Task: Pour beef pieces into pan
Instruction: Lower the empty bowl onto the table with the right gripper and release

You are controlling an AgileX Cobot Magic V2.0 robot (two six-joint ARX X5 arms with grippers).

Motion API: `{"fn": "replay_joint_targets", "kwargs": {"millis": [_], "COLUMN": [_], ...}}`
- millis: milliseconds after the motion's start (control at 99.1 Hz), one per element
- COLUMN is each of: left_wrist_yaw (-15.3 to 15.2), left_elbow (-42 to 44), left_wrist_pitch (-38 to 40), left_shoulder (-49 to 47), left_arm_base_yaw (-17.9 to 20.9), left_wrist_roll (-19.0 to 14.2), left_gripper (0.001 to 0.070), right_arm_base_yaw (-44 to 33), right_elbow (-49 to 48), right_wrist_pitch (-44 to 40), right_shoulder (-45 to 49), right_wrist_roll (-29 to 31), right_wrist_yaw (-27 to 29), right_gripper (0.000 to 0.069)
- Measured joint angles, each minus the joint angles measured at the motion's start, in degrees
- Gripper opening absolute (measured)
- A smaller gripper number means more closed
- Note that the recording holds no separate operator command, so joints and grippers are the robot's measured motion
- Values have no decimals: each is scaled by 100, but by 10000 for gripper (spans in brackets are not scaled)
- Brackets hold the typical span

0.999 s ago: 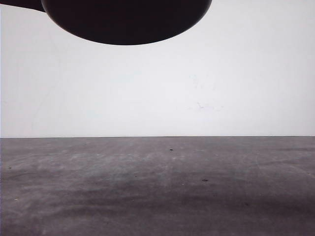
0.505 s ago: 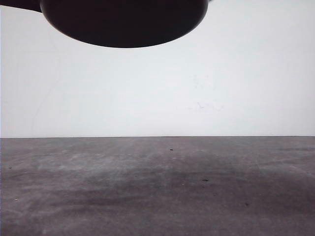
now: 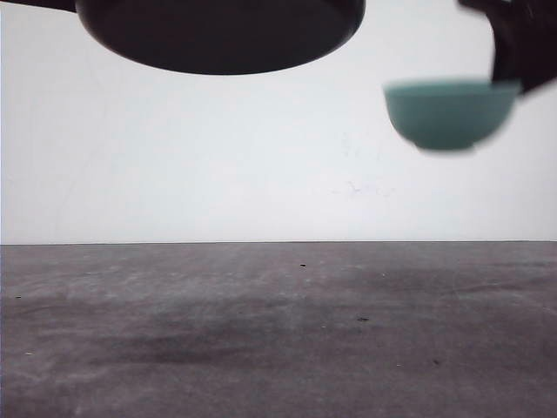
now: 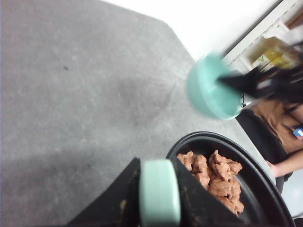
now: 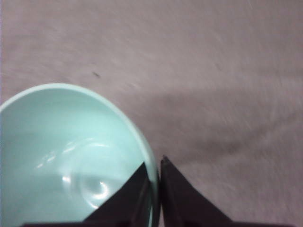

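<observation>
The beef pieces [image 4: 215,175] lie in the pan [image 4: 255,189]. The left tool [image 4: 158,198] holds its handle; keep it level. The right tool [image 5: 154,182] pinches the empty bowl [image 5: 61,156].

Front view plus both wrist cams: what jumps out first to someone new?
The black pan held in the air above the grey table, the left pincer clamped on its mint handle, with a heap of beef pieces already in it. To its right, the right pincer holds a teal bowl by the rim; the right wrist view shows the bowl empty.
</observation>
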Motion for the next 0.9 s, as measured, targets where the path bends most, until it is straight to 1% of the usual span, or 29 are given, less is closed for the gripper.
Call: {"fn": "replay_joint_targets", "kwargs": {"millis": [131, 303, 404, 545, 575, 606, 636, 747, 777, 798, 828, 898], "left_wrist_yaw": [-52, -79, -81, -98, -103, -118, -125, -173, -216, -240, -286, -463], "left_elbow": [0, 0, 0, 0, 0, 0, 0, 0, 0, 0, 0, 0], "left_wrist_pitch": [122, 157, 162, 164, 164, 162, 164, 162, 164, 162, 160, 138], "left_shoulder": [0, 0, 0, 0, 0, 0, 0, 0, 0, 0, 0, 0], "left_arm_base_yaw": [0, 0, 0, 0, 0, 0, 0, 0, 0, 0, 0, 0], "left_wrist_roll": [35, 61, 70, 70, 72, 70, 70, 72, 72, 74, 85, 181], "left_gripper": [59, 59, 59, 59, 59, 59, 59, 59, 59, 59, 59, 59], "right_arm_base_yaw": [-240, -354, -378, -378, -378, -378, -378, -378, -378, -378, -378, -382], "right_elbow": [-426, -881, -1067, -1075, -1075, -1075, -1075, -1075, -1075, -1075, -1075, -1075], "right_wrist_pitch": [431, 933, 997, 1060, 1054, 1054, 1058, 1123, 1141, 1143, 1141, 1211], "right_shoulder": [225, 616, 861, 1207, 1287, 1342, 1377, 1357, 1333, 1309, 1261, 1082], "right_wrist_roll": [162, 286, 310, 310, 310, 308, 310, 323, 332, 332, 334, 334], "right_wrist_yaw": [-63, -63, -63, -68, -72, -79, -83, -81, -83, -81, -81, -81], "right_gripper": [18, 18, 18, 19, 29, 59, 120, 447, 515, 546, 573, 576]}}
